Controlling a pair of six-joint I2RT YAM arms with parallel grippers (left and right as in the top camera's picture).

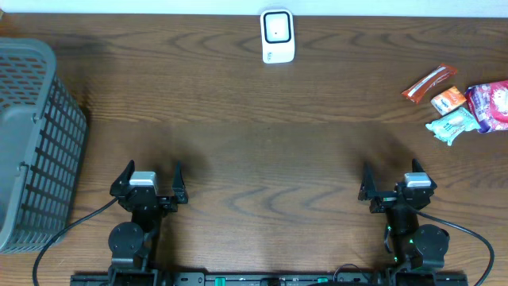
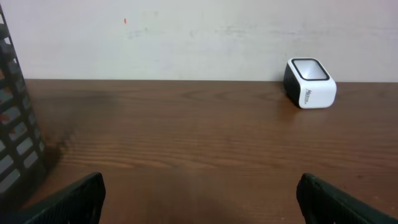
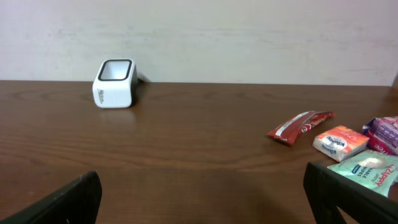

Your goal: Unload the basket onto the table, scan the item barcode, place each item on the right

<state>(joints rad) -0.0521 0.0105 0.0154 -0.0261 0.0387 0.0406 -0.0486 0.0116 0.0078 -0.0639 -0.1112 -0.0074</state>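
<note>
The left gripper (image 1: 152,175) and right gripper (image 1: 393,184) stand wide open, empty. The packs (image 1: 454,125) lie bunched at 2 o'clock, the scanner (image 1: 277,36) at 12. Packed so close, one grasp could drag a neighbour or slip. No barcode shows; the purple pack (image 1: 492,105) is cut off.

One white scanner (image 1: 278,36) stood on the single bench (image 1: 254,135). There was one grey mesh basket (image 1: 55,151). Four small wrapped items were counted: one red sachet (image 1: 429,83), one orange packet (image 1: 448,98), one teal wipes packet (image 1: 454,125) and one purple packet (image 1: 492,105). Two hands were counted: one left hand (image 1: 152,173) and one right hand (image 1: 393,181).
</note>
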